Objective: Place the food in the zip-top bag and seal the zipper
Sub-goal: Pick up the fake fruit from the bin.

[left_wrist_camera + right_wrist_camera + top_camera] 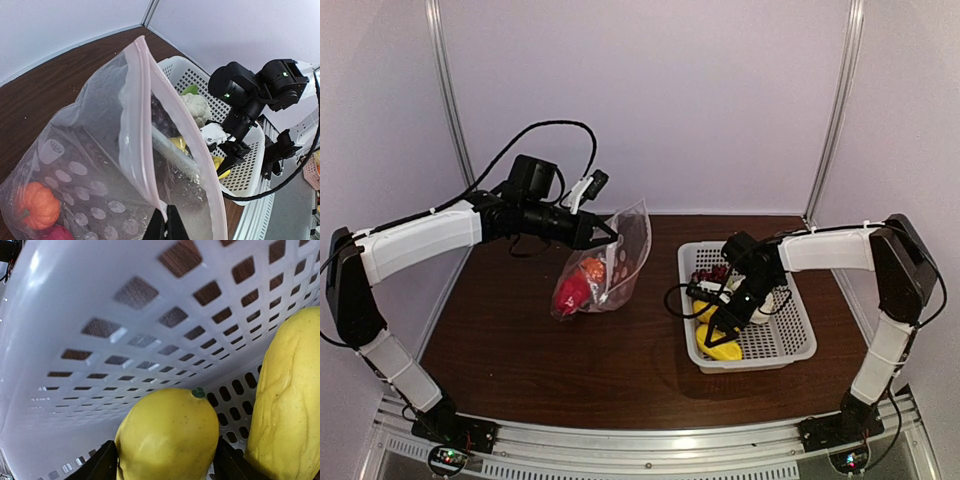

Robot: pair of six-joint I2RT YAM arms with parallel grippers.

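My left gripper is shut on the zipper edge of the dotted zip-top bag and holds its mouth up and open; in the left wrist view the fingers pinch the rim. An orange fruit and a red pepper lie in the bag. My right gripper is down in the white basket, its fingers open and closing on either side of a round yellow piece. A second yellow piece lies beside it. The cauliflower and dark grapes are in the basket.
The basket wall stands close in front of the right gripper. The bag's bottom rests on the brown table left of the basket. White booth walls close the back and sides. A metal rail runs along the near edge.
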